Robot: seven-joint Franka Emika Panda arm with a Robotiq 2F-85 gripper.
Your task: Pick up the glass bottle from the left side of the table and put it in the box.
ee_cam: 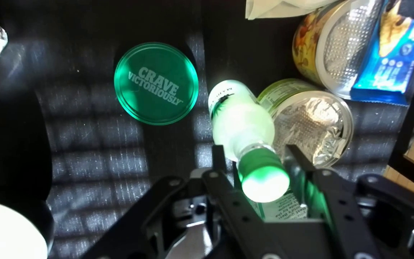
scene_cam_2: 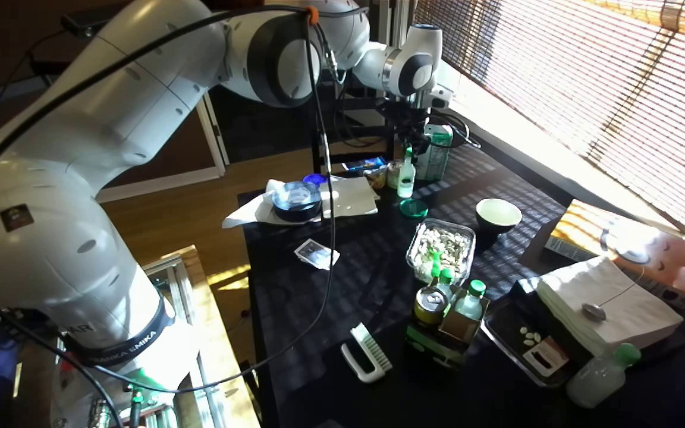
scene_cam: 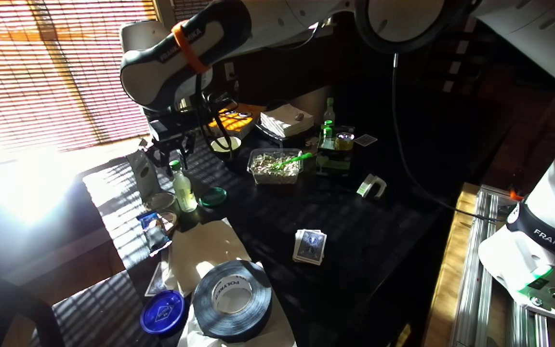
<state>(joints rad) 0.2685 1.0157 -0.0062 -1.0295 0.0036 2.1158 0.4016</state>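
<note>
The glass bottle, pale green with a green cap, stands upright at the table's window end in both exterior views (scene_cam: 184,190) (scene_cam_2: 406,178). In the wrist view its body (ee_cam: 243,118) rises toward my jaws. My gripper (ee_cam: 255,153) is open, with the fingers either side of the bottle's cap. A gap shows on the left; the right finger is close to the cap, contact unclear. It also shows in both exterior views (scene_cam: 171,155) (scene_cam_2: 415,142). I cannot make out a low pale box. An open dark green carton (scene_cam: 334,167) (scene_cam_2: 434,348) holds green-capped bottles and a can.
Two round canisters (ee_cam: 313,126) (ee_cam: 336,46) stand beside the bottle. A tall carton (scene_cam_2: 436,157) stands just behind it. A green lid (ee_cam: 156,83) lies close by. A clear tub (scene_cam_2: 440,249), bowl (scene_cam_2: 498,212), brush (scene_cam_2: 366,353) and tape roll (scene_cam: 231,301) are around.
</note>
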